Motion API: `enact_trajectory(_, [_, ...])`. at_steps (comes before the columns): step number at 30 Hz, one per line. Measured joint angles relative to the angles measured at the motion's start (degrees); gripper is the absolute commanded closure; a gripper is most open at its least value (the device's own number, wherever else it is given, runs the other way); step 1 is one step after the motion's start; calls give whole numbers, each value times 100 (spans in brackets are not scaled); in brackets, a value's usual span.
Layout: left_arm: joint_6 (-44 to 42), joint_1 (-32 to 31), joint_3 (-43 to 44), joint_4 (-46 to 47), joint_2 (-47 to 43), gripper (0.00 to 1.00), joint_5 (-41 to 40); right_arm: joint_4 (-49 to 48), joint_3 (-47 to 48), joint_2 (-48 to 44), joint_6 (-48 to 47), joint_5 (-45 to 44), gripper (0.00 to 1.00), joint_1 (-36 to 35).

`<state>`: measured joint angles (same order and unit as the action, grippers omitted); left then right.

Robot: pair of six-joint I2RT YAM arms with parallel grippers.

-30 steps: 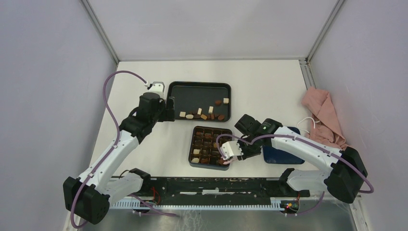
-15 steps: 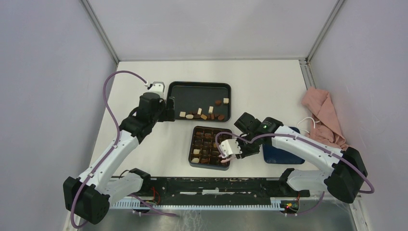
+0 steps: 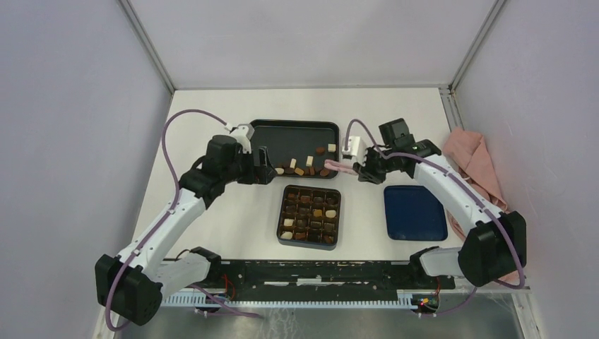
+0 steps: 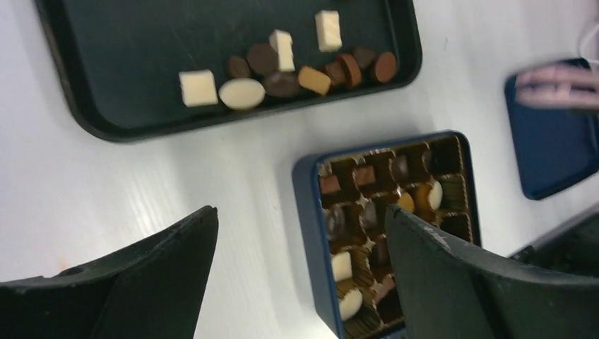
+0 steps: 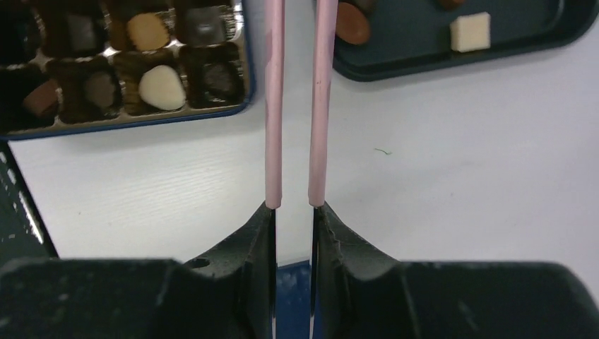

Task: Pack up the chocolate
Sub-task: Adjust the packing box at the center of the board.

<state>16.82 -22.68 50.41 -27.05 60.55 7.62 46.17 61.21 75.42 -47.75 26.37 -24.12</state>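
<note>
My left gripper [image 4: 300,215] hangs wide open, just behind-left of the dark square compartment box [image 3: 280,215]. Loose brown and cream chocolate pieces [image 3: 304,168] sit in the black plastic tray [image 3: 289,138] behind the box, with more inside it. Behind-right, my right gripper [image 5: 293,208] is pinching the long pink tweezers [image 5: 274,106].

Right wrist: tweezers [image 5: 274,106] tips cut off by top edge; box [image 5: 141,121] cropped top, left; tray [image 5: 410,42] cropped top, right. Left wrist: tweezers blurred at right edge; box near end cut off below. Top: chocolate [image 3: 299,171] shapes small but roughly clear.
</note>
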Motion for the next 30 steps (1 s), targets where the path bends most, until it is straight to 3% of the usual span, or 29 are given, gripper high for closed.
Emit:
enact_trajectory(6, [907,-116,-879,-17,-330,27,466,-826,-7,308,822,951,71,1213])
enact_trajectory(9, [1272,-463,-1110,-146,-378,29,332,-1266,-175,308,1139,1331,71,1510])
enact_trajectory(17, [1856,-2114,-962,-330,426,43,-824,-1620,-673,330,1445,1926,71,1622])
enact_trajectory(20, [1947,-2284,-938,-337,925,50,-1143,-1663,-741,330,1475,2044,71,1659])
enact_trajectory(30, [1993,-2343,-514,-310,1504,50,-1665,-1698,-769,330,1491,2166,71,1674])
